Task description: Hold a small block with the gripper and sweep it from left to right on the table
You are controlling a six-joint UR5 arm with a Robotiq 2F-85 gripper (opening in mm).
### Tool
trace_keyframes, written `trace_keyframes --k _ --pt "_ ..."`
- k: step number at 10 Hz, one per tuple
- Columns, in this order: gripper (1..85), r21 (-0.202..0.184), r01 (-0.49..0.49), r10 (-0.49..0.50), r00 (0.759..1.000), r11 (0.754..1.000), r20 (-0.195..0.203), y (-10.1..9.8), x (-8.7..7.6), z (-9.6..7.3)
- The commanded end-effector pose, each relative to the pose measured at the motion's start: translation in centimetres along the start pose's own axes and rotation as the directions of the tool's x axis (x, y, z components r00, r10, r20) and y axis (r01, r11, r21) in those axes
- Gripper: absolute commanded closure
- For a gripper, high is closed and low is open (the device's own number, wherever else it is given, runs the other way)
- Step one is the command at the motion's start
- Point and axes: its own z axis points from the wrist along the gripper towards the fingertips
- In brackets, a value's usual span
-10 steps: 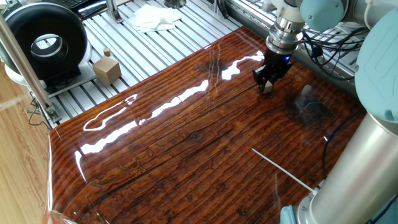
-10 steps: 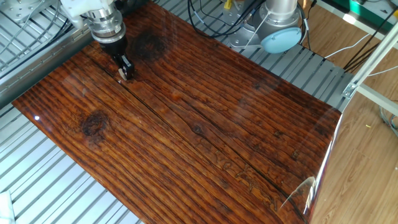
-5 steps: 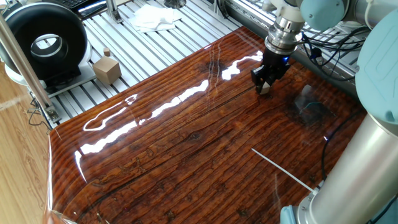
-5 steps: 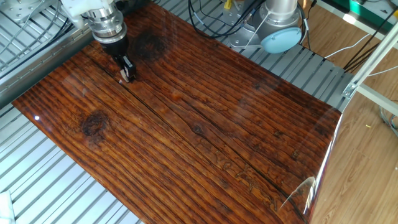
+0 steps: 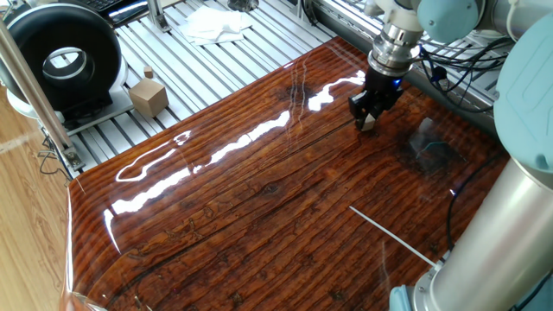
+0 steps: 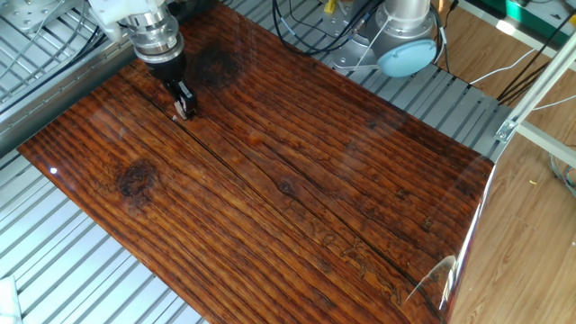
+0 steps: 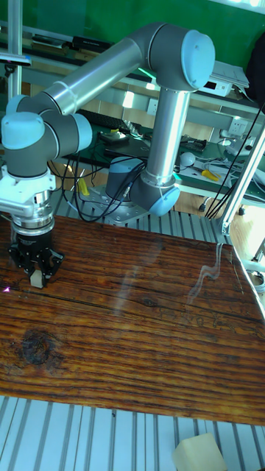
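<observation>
You have the small block [image 7: 34, 279] pinched between the two black fingers of the pincer [image 7: 34, 278]; the pincer is clamped on it, pointing straight down, with the block's lower face at or just above the desk [image 5: 259, 207]. In the tall fixed view the pale cube shows plainly in the gap between the fingertips. In one fixed view the block [image 5: 368, 125] peeks out below the pincer [image 5: 367, 121], and in the other fixed view it is only a pale speck at the tips of the pincer [image 6: 184, 110]; whether it actually touches the wood you cannot tell.

The block sits near one end of the desk [image 6: 297, 180], about midway between the two long edges. A dark knot [image 7: 37, 346] in the wood lies nearby. A thin white line [image 5: 393, 233] crosses the desk well apart from the pincer.

Off the desk, on the slatted aluminium frame [image 5: 164, 52], you can see one larger tan cube [image 5: 149, 96] with a small tan block by it, one black ring-shaped device [image 5: 62, 60], and one white cloth [image 5: 214, 24]. You have one small block, one pincer, one arm.
</observation>
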Motion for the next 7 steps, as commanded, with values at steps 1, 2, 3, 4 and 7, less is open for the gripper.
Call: trace_keyframes --k 1,2,3,4,7 --pt "84.7 0.007 0.0 0.0 1.0 1.0 0.008 -0.1 -0.26 -0.47" --pt "84.7 -0.002 0.004 -0.004 1.0 1.0 0.011 0.12 -0.3 -0.47" --pt "84.7 -0.01 0.004 -0.004 1.0 1.0 0.01 0.37 -0.29 -0.56" --pt "84.7 -0.009 0.004 -0.004 1.0 1.0 0.006 0.42 -0.15 -0.77" --pt "84.7 0.001 0.033 -0.033 0.999 0.999 0.006 0.18 -0.16 -0.78"
